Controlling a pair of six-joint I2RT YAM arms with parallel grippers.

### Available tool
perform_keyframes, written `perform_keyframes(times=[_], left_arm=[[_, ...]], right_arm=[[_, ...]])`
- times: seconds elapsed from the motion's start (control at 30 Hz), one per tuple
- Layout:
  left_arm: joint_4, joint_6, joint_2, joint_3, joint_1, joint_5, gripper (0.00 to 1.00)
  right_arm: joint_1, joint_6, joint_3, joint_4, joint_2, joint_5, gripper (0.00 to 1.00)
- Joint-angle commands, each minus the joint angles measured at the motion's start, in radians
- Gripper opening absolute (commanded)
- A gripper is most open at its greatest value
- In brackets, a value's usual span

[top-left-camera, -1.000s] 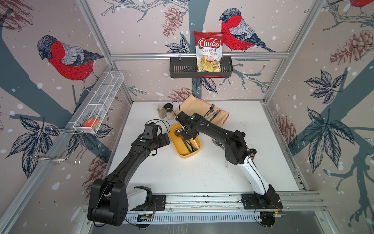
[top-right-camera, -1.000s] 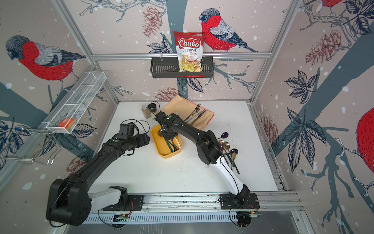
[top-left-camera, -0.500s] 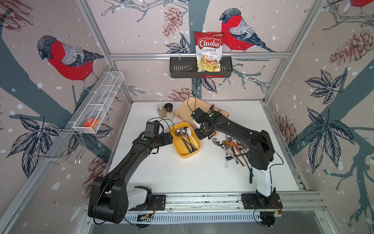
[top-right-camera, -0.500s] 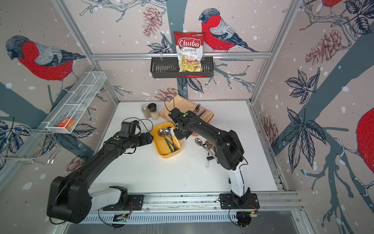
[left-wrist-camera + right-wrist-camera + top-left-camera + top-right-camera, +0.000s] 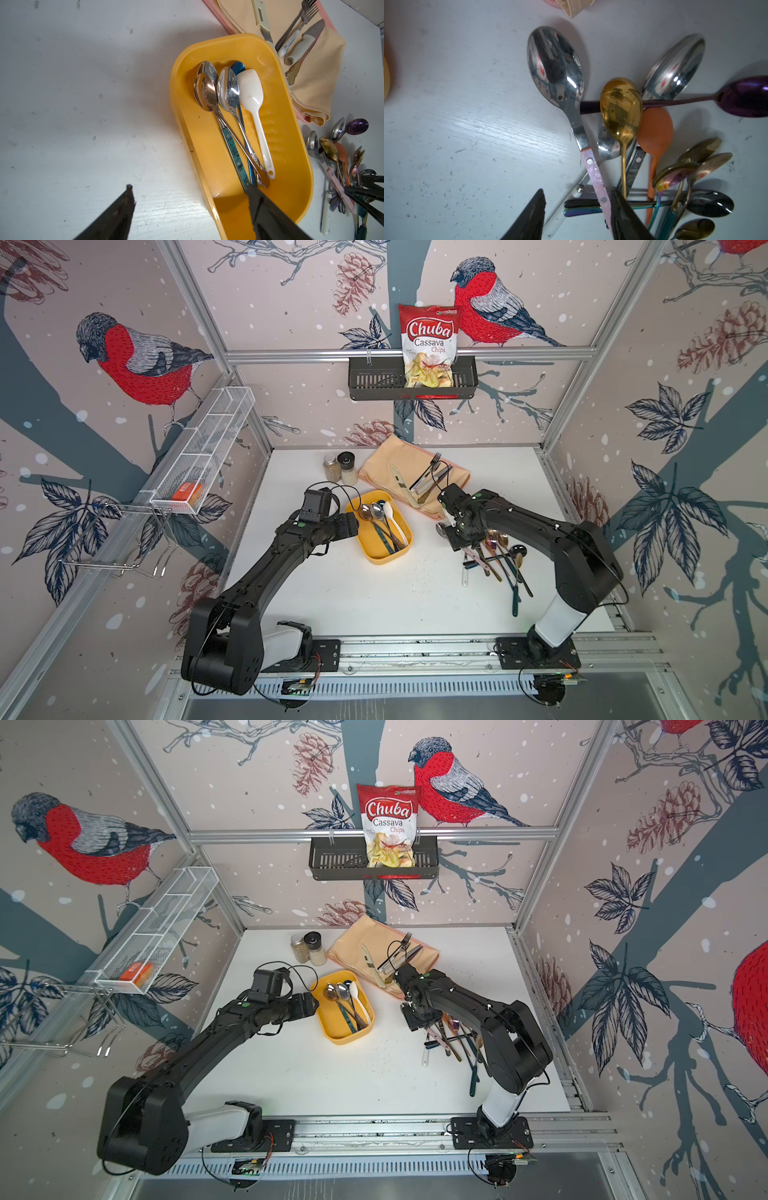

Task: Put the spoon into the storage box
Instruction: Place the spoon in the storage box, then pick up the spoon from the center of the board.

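Pick-up step: my right tool (image 5: pixel 577 192), spread, straddles the pink-handled steel spoon (image 5: pixel 558 72). Next: clench its handle, carry left into the shallow yellow plastic storage box (image 5: pixel 376 551).

The storage box (image 5: pixel 376 558) — a shallow yellow tray with rounded corners — sits flat on the white table (image 5: pixel 332 597), holding five spoons (image 5: pixel 228 93) side by side. The spoon (image 5: pixel 579 135), steel-bowled with a riveted pink handle, lies bowl-up outside it — its handle crossing piled cutlery (image 5: pixel 654 187).

Pink-handled spoon (image 5: pixel 593 174), handle end behind right pincer (image 5: pixel 577 192) finger
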Motion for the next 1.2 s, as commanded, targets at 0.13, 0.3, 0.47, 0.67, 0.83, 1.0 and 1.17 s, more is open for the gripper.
perform_keyframes(times=[0.13,0.3,0.47,0.67,0.83,1.0,1.17], left_arm=[[0.013,-0.024,-0.01,-0.016,-0.004,0.006,0.87],[0.001,-0.019,-0.006,-0.009,-0.003,0.0,0.87],[-0.009,-0.012,0.0,0.004,-0.004,-0.007,0.87],[-0.016,-0.008,0.004,0.007,-0.003,-0.01,0.87],[-0.015,-0.006,0.006,0.009,-0.003,-0.012,0.87],[-0.016,-0.003,0.009,0.008,-0.002,-0.014,0.87],[-0.018,-0.003,0.004,0.005,-0.004,-0.018,0.87]], right_arm=[[-0.035,-0.06,-0.023,0.081,0.019,-0.019,0.5],[-0.035,-0.079,-0.018,0.085,0.05,-0.002,0.45],[-0.036,-0.084,-0.011,0.092,0.08,0.01,0.41],[-0.035,-0.087,-0.017,0.092,0.106,0.024,0.38],[-0.03,-0.084,-0.028,0.093,0.117,0.028,0.35],[-0.015,-0.087,-0.038,0.09,0.129,0.039,0.31],[-0.006,-0.085,-0.042,0.089,0.132,0.039,0.26]])
